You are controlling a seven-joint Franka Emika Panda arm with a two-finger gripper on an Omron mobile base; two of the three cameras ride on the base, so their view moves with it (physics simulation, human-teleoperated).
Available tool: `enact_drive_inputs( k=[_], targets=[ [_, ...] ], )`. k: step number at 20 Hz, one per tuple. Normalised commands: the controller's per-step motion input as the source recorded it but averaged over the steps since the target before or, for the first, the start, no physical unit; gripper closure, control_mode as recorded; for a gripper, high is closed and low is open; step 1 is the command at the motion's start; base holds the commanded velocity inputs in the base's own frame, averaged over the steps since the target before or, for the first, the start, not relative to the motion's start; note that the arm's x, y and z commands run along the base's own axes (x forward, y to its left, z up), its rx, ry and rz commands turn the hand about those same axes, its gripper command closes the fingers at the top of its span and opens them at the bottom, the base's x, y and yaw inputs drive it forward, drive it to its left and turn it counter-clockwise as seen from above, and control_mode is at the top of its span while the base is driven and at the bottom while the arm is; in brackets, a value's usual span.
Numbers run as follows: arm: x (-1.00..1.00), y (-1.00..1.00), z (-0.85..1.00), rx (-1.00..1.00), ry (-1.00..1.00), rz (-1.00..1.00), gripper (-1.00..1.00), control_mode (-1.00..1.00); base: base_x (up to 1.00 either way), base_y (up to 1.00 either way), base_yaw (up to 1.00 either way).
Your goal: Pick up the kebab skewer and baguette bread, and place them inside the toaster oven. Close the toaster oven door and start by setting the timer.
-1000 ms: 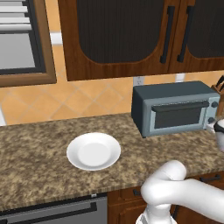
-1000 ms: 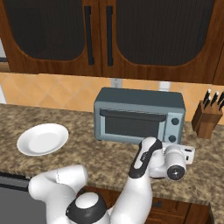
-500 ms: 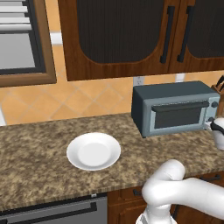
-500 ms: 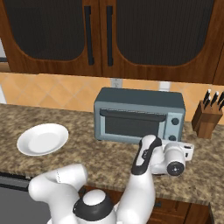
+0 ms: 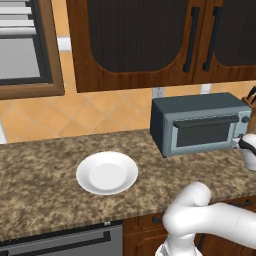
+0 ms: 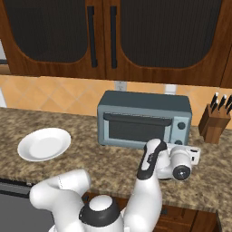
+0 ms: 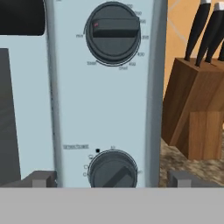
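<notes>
The grey-blue toaster oven (image 5: 200, 125) (image 6: 144, 118) stands on the counter with its dark-glass door (image 5: 205, 132) (image 6: 136, 129) shut. My gripper (image 6: 194, 153) (image 5: 246, 146) hovers at the oven's right front, facing the knob panel. In the hand view the gripper (image 7: 113, 179) is open, and its two fingertips (image 7: 41, 178) flank the lower knob (image 7: 113, 170) without touching it. The upper knob (image 7: 113, 37) sits higher on the panel. The kebab skewer and baguette bread are out of view.
An empty white plate (image 5: 106, 172) (image 6: 44, 143) lies on the granite counter left of the oven. A wooden knife block (image 6: 213, 122) (image 7: 197, 105) stands close to the oven's right side. Dark cabinets hang above.
The hand has crept slightly closer to the oven's knob panel. The jaws stay open and the oven and plate have not moved.
</notes>
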Motion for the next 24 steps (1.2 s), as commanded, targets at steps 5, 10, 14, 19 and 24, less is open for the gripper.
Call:
enact_drive_inputs(
  k=[5, 10, 14, 19, 24],
  targets=[
    [0.03, 0.0, -0.09, 0.0, 0.0, 0.0, -1.0, -1.0, 0.0, 0.0, 0.0],
    [0.09, 0.0, -0.03, 0.0, 0.0, 0.0, -1.0, -1.0, 0.0, 0.0, 0.0],
    [0.1, 0.0, 0.0, 0.0, 0.0, 0.0, -1.0, -1.0, 0.0, 0.0, 0.0],
    [0.0, 0.0, 0.0, 0.0, 0.0, 0.0, 1.0, -1.0, 0.0, 0.0, 0.0],
    [0.0, 0.0, 0.0, 0.0, 0.0, 0.0, 1.0, -1.0, 0.0, 0.0, 0.0]
  ],
)
